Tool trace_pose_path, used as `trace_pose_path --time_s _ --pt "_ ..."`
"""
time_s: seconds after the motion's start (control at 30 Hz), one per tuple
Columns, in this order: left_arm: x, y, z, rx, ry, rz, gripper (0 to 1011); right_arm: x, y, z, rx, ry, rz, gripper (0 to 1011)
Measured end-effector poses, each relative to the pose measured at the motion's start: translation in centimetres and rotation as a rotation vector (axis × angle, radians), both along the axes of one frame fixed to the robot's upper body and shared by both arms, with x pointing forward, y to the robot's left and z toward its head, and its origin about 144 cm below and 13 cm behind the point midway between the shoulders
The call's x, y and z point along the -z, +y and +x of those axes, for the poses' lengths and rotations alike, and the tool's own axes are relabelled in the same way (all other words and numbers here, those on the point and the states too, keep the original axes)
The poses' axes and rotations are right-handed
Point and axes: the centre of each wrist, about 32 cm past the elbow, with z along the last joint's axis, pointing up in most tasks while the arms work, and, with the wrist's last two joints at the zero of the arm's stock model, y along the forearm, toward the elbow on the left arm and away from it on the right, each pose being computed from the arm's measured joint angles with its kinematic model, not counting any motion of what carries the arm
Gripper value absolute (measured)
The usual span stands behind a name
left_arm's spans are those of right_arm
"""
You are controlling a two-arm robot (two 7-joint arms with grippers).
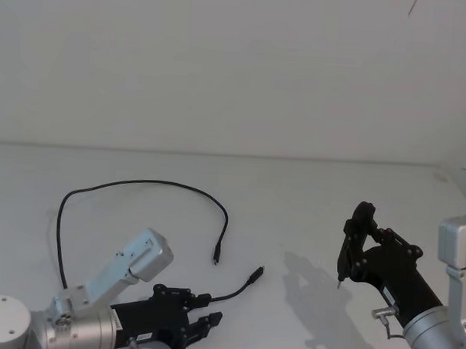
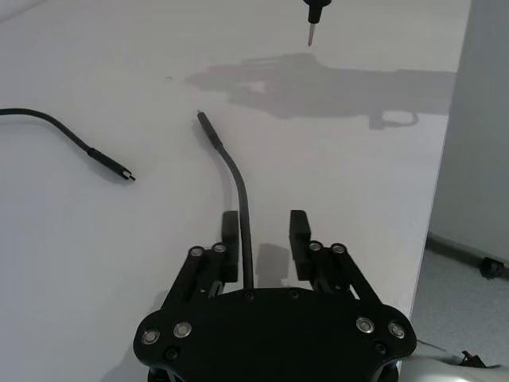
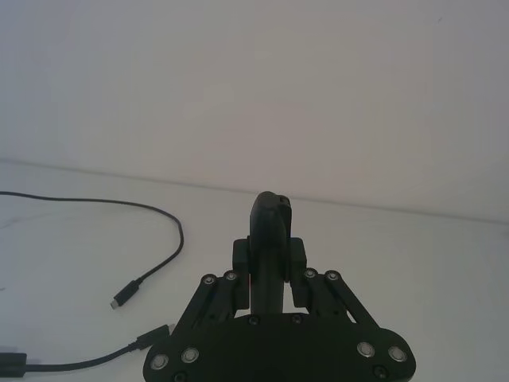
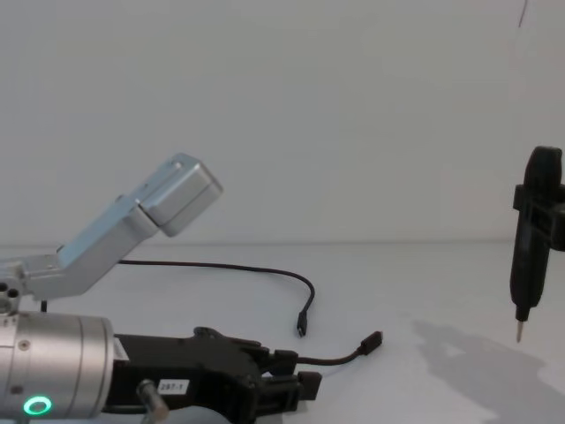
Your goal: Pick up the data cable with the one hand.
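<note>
Close in, the left gripper (image 2: 264, 231) sits low over the white desk (image 1: 309, 201), wide open. One end of the data cable (image 2: 238, 191) lies between its fingers, and the rest loops away across the desk. Farther off, the right gripper (image 3: 270, 259) pinches a pointed tool (image 4: 528, 256) above the desk.

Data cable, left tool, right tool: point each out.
data cable (image 1: 163, 182), head view, top of its arc.
left tool (image 2: 264, 232), left wrist view, midway between its open fingers, beside the cable.
right tool (image 3: 270, 267), right wrist view, midway between fingers shut on a black metal-tipped probe (image 3: 270, 211).
</note>
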Motion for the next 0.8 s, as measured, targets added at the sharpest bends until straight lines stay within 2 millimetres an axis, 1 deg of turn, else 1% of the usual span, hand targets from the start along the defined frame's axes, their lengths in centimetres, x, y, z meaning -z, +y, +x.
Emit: trace_pose_path --time_s 0.03,0.23,0.27,0.3,0.4,0.6,0.8 --pt "0.0 -0.1 0.0 -0.001 -0.001 0.0 382 0.0 0.0 0.0 0.0 0.0 0.0 279" --pt "0.0 -0.5 0.1 -0.005 -0.013 -0.004 185 0.0 0.0 0.0 0.0 0.0 0.0 279" --pt "0.0 -0.5 0.2 -0.006 -0.015 -0.005 170 0.0 0.0 0.0 0.0 0.0 0.0 279" --pt "-0.1 -0.6 0.2 -0.008 -0.018 -0.006 118 0.0 0.0 0.0 0.0 0.0 0.0 279" --pt "-0.3 -0.6 0.2 -0.014 -0.027 -0.009 44 0.0 0.0 0.0 0.0 0.0 0.0 279" --pt "-0.9 -0.2 0.4 -0.022 -0.043 -0.018 41 0.0 0.0 0.0 0.0 0.0 0.0 279" --pt "-2.0 1.0 0.6 -0.03 -0.058 -0.036 41 0.0 0.0 0.0 0.0 0.0 0.0 279"
